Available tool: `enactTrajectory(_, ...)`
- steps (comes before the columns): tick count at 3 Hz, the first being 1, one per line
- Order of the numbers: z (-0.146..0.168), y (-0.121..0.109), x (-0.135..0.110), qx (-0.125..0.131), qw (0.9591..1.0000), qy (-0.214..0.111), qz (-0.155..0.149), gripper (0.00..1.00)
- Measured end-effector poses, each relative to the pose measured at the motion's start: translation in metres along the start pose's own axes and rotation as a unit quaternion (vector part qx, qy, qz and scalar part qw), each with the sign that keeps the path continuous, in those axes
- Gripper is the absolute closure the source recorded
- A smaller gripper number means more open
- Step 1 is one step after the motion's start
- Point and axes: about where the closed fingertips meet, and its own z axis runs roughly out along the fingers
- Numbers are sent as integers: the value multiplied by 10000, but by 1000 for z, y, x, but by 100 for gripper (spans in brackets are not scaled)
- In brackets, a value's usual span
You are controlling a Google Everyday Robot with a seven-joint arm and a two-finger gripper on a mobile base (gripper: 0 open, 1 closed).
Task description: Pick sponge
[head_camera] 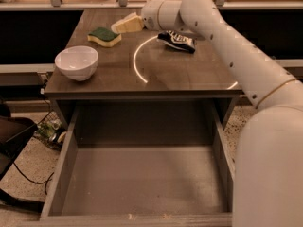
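The sponge (104, 37), a yellow block with a dark green top, lies on the dark table (189, 77) at the back left. My gripper (124, 25) hangs just right of and slightly behind the sponge, a little above the tabletop, its cream fingers pointing left toward it. Nothing is held. The white arm reaches in from the lower right across the table.
A white bowl (76, 63) stands at the table's front left. A dark snack bag (177, 40) lies at the back middle, under the arm. An open grey drawer (142, 174) sticks out below the table front. Cables lie on the floor at left.
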Motion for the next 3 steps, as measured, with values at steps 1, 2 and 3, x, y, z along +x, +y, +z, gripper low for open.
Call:
enactTrajectory(1,47,21,20,-143,9997,175,-19,0)
enactTrajectory(2,71,37,35,-312,9991,282,62,0)
enactTrajectory(3,96,57,52,-598,9973,338,263,0)
